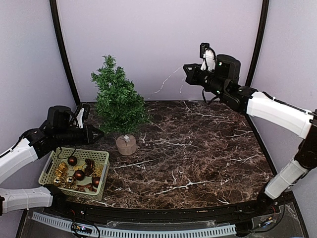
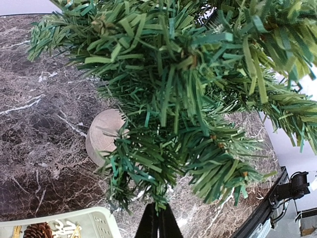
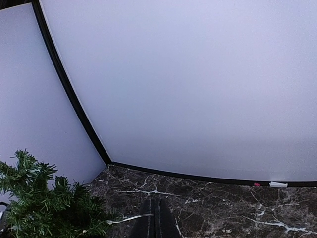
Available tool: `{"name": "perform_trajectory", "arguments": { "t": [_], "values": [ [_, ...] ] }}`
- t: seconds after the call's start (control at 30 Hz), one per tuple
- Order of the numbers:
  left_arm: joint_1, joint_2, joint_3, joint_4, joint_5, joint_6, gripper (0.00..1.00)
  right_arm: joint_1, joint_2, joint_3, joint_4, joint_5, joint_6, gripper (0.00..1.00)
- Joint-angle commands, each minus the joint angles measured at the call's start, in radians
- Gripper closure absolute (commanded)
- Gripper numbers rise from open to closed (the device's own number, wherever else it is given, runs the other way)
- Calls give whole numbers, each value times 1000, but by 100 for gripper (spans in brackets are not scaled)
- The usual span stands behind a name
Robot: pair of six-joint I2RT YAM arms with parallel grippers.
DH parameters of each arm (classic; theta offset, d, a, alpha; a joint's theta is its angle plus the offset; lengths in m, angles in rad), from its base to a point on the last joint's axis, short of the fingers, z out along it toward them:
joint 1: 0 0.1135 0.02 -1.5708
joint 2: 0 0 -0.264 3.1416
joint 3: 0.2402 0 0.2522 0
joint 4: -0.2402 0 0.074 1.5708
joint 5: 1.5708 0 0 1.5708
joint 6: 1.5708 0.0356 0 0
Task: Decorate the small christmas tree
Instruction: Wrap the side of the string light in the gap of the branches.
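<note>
Tree (image 1: 119, 99) stands upright on its round wooden base (image 1: 126, 145) at the back left of the marble table (image 1: 208, 153). It is just behind a pale green basket (image 1: 81, 150) holding brown balls (image 1: 79, 174) and gold trinkets. The left claw (image 1: 100, 134) is pinched fully together (nothing shows between its fingers), with its tip at the lowest branches on the basket side. The right claw (image 1: 186, 70) is also pressed closed. It hangs high over the back of the table, well apart from the tree.
</note>
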Motion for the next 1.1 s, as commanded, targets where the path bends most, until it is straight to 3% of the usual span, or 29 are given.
{"name": "perform_trajectory", "arguments": {
  "t": [0.0, 0.5, 0.87, 1.07],
  "values": [
    [6, -21, -2, -2, -31, 23, 100, -32, 48, 69, 51, -47, 22, 100],
    [22, 8, 13, 14, -69, 68, 100, -102, 228, 128, -8, -40, 33, 100],
    [104, 101, 36, 129, -35, 169, 100, -94, 151, -145, 30, -124, 114, 100],
    [169, 176, 53, 243, 20, 215, 100, -15, 69, -287, 50, -130, 151, 100]
  ]
}}
